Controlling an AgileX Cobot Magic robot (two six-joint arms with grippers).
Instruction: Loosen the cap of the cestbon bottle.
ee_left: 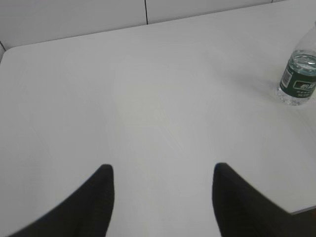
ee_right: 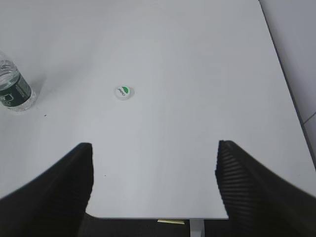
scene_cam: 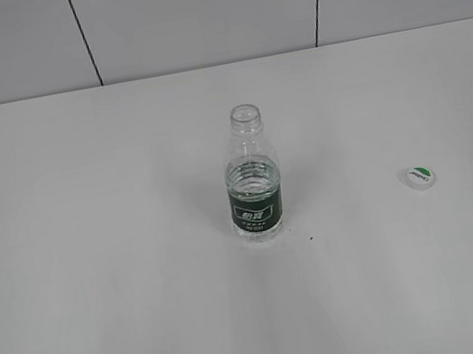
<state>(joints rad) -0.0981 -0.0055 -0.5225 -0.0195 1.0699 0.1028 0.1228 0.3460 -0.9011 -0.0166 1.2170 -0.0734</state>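
The cestbon bottle (scene_cam: 252, 179) stands upright at the middle of the white table, its neck open with no cap on it. It also shows in the left wrist view (ee_left: 299, 74) at the right edge and in the right wrist view (ee_right: 14, 89) at the left edge. The cap (scene_cam: 420, 177) lies on the table to the bottle's right, green mark up; it also shows in the right wrist view (ee_right: 123, 92). My left gripper (ee_left: 163, 170) is open and empty, far from the bottle. My right gripper (ee_right: 154, 147) is open and empty, near the table's front edge. Neither gripper shows in the exterior view.
The white table (scene_cam: 95, 257) runs back to a grey panelled wall (scene_cam: 189, 11). Its front edge (ee_right: 158, 217) and right edge (ee_right: 289, 98) show in the right wrist view. A small dark speck (scene_cam: 311, 238) lies near the bottle.
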